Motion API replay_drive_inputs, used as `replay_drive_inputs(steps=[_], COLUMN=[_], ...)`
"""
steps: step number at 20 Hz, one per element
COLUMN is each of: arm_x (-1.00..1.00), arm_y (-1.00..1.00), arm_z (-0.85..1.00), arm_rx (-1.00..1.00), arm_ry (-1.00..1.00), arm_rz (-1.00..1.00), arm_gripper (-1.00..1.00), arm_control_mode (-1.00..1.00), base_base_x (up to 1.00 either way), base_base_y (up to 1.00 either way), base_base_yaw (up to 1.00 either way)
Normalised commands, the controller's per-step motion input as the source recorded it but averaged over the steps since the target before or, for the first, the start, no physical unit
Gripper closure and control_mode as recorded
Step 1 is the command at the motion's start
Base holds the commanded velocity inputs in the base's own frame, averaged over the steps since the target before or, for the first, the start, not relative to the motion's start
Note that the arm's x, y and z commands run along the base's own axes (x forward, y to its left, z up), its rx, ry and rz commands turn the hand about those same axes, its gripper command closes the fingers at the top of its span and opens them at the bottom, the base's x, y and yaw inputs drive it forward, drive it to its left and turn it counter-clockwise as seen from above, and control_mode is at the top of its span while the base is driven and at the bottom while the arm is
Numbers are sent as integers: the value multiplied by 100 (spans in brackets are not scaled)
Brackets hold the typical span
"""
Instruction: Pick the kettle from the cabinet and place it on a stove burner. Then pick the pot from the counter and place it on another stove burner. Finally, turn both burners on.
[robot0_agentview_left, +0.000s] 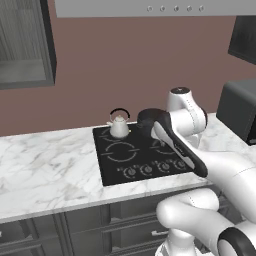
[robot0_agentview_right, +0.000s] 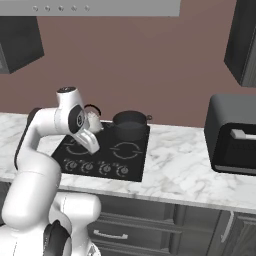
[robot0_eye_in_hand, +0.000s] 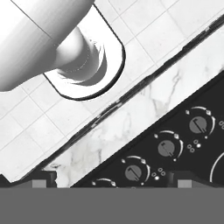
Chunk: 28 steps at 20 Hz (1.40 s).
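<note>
The pale kettle (robot0_agentview_left: 119, 126) with its black arched handle stands on the back left stove burner of the black cooktop (robot0_agentview_left: 113, 169). The dark pot (robot0_agentview_right: 131, 125) sits on the back right burner beside it; in the left base view the pot (robot0_agentview_left: 146, 119) is partly behind my arm. From the right base view the kettle (robot0_agentview_right: 94, 121) peeks out from behind the arm. My gripper (robot0_eye_in_hand: 116, 181) hangs open over the front row of knobs (robot0_eye_in_hand: 168, 148), holding nothing, with its fingertips (robot0_eye_in_hand: 43, 177) wide apart. The cabinet (robot0_agentview_left: 25, 45) hangs at the upper left.
The marble counter (robot0_agentview_left: 45, 160) spreads to both sides of the cooktop. A dark boxy appliance (robot0_agentview_right: 235, 135) stands on the counter at the right. Grey drawers (robot0_agentview_right: 130, 225) run below the counter edge. A range hood (robot0_agentview_left: 150, 7) hangs above the stove.
</note>
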Motion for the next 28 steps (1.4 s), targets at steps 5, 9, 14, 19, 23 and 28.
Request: replay_drive_inputs(steps=[5,9,14,19,23,28], arm_x=[-11,-12,-7,-2,0,0], arm_y=[11,14,13,16,18,15], arm_z=[-11,-9,-10,-9,-13,-17], arm_rx=[2,3,1,0,0,0], arm_ry=[0,0,0,0,0,0], arm_rz=[0,0,0,0,0,-1], arm_gripper=[-100,-100,-100,-100,-100,-100], arm_control_mode=[-100,-100,-100,-100,-100,-100], base_base_x=[0,0,0,0,0,0], base_base_y=[0,0,0,0,0,0], base_base_yaw=[0,0,0,0,0,0])
